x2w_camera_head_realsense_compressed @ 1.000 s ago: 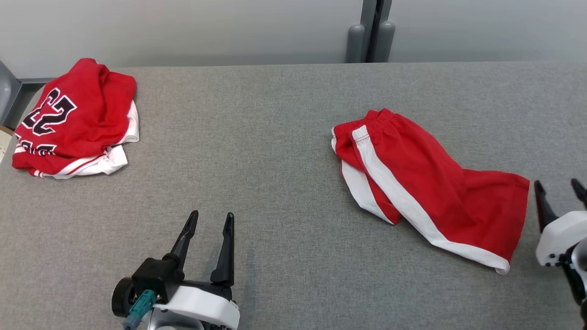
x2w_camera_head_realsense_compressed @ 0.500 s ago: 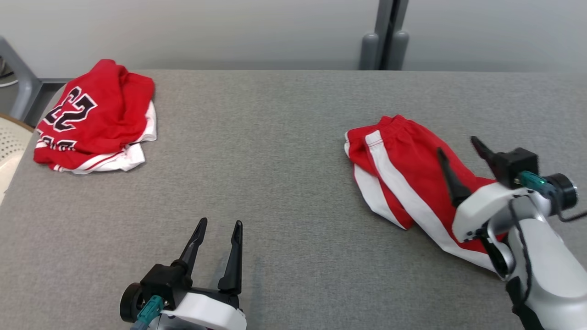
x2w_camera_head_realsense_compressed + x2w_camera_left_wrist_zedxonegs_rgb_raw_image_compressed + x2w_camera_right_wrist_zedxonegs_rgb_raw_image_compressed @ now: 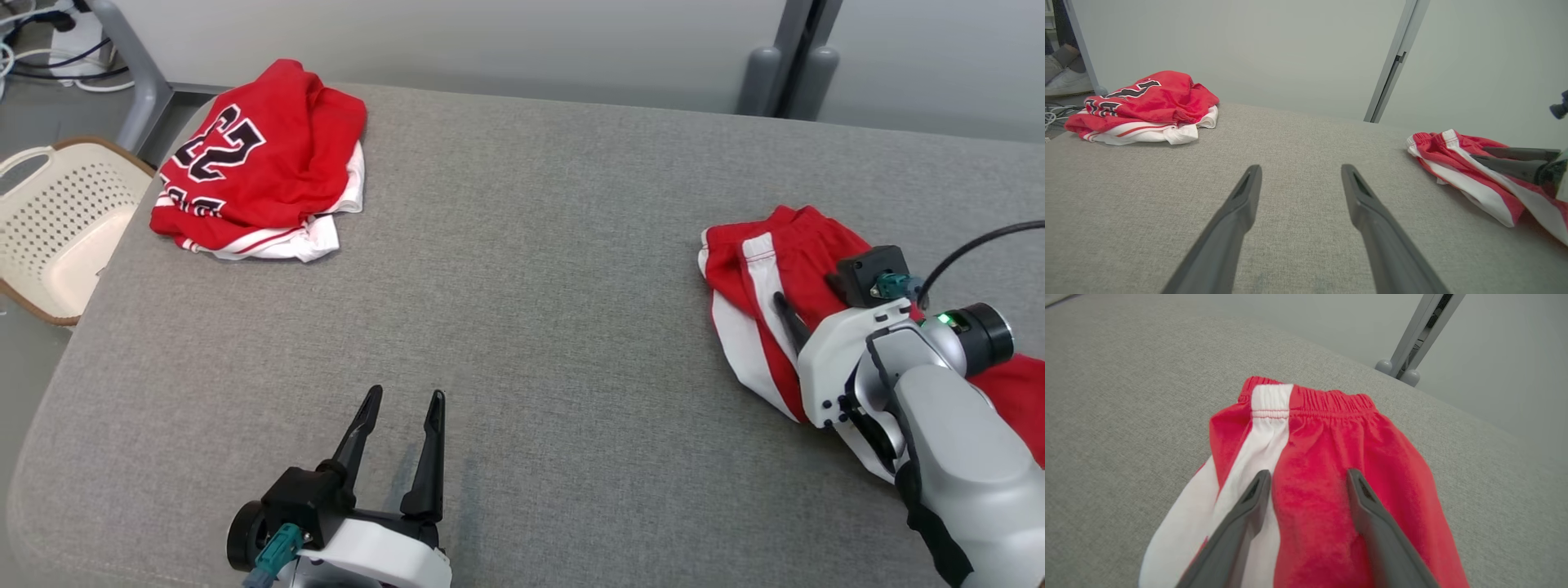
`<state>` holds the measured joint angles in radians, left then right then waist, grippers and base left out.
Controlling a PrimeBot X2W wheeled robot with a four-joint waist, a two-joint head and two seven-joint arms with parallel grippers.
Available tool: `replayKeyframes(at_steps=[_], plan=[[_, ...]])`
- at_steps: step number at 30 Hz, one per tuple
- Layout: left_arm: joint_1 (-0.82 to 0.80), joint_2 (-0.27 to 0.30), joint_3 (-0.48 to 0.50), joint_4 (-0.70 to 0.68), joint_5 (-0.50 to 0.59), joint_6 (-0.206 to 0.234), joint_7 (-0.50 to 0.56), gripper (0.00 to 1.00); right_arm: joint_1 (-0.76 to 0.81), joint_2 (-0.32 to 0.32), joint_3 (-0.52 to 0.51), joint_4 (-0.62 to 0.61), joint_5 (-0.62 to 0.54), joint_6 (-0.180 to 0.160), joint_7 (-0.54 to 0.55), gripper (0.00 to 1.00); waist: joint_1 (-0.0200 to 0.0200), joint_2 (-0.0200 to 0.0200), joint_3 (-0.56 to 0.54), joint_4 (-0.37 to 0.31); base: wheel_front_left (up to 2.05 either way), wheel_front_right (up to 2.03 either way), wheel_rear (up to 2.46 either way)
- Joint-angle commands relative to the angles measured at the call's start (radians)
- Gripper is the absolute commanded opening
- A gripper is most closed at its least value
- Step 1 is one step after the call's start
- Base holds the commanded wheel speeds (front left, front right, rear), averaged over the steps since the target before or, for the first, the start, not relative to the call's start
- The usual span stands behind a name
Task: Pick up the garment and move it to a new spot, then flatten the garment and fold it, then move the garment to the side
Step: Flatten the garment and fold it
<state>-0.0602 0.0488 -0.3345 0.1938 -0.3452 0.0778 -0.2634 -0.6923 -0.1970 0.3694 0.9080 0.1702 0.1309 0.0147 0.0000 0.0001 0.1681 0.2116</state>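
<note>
The garment, a pair of red shorts [image 3: 751,269] with white side stripes, lies loosely folded at the right of the grey table [image 3: 531,286]. My right gripper [image 3: 808,290] hovers over them, open. In the right wrist view its fingers [image 3: 1308,473] straddle red cloth just below the elastic waistband [image 3: 1331,402], with no cloth pinched between them. I cannot tell whether the tips touch the shorts [image 3: 1327,457]. My left gripper [image 3: 406,398] stands open over bare table near the front edge, far from the shorts [image 3: 1453,163].
A folded red jersey [image 3: 261,163] with black numbers lies at the table's back left. A beige perforated basket [image 3: 49,237] stands on the floor beyond the left edge. Grey posts [image 3: 784,73] rise behind the table against the wall.
My right arm has swung in from the right edge and now reaches over the shorts, still open. The head camera has turned, shifting the whole picture. The left gripper stays put.
</note>
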Motion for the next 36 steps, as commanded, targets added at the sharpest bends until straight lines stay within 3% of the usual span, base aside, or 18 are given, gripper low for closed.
replayKeyframes(at_steps=[1, 4, 15, 21, 29, 36], plan=[[-0.007, 0.003, 0.002, -0.005, -0.006, 0.007, -0.002, 1.00, -0.016, 0.011, -0.010, 0.028, -0.014, 0.000, 0.009, 0.36, 0.0000, -0.0001, 0.005, 0.013, 0.00, 0.00, 0.00], [-0.003, 0.003, 0.002, -0.005, -0.009, 0.010, -0.002, 1.00, -0.031, 0.015, -0.020, 0.054, -0.029, 0.000, -0.011, 0.00, 0.0000, -0.0001, 0.005, 0.017, 0.00, 0.00, 0.00], [0.003, 0.003, 0.016, 0.001, 0.006, 0.007, -0.002, 1.00, -0.006, 0.075, 0.019, -0.019, -0.024, 0.000, -0.128, 0.00, 0.0000, -0.0001, -0.013, -0.020, 0.00, 0.00, 0.00], [0.004, 0.003, 0.025, 0.002, 0.019, 0.001, -0.002, 1.00, 0.066, 0.093, 0.180, -0.164, 0.036, 0.000, -0.115, 0.00, 0.0000, -0.0001, -0.021, -0.038, 0.00, 0.00, 0.00], [-0.009, 0.003, 0.031, 0.004, 0.025, -0.004, -0.002, 1.00, 0.122, 0.032, 0.422, -0.367, 0.166, 0.000, -0.018, 0.00, 0.0000, -0.0001, -0.015, -0.040, 0.00, 0.00, 0.00], [-0.019, 0.003, 0.031, 0.006, 0.025, -0.005, -0.002, 1.00, 0.114, -0.006, 0.524, -0.382, 0.252, 0.000, 0.023, 0.00, 0.0000, -0.0001, -0.006, -0.032, 0.00, 0.00, 0.00]])
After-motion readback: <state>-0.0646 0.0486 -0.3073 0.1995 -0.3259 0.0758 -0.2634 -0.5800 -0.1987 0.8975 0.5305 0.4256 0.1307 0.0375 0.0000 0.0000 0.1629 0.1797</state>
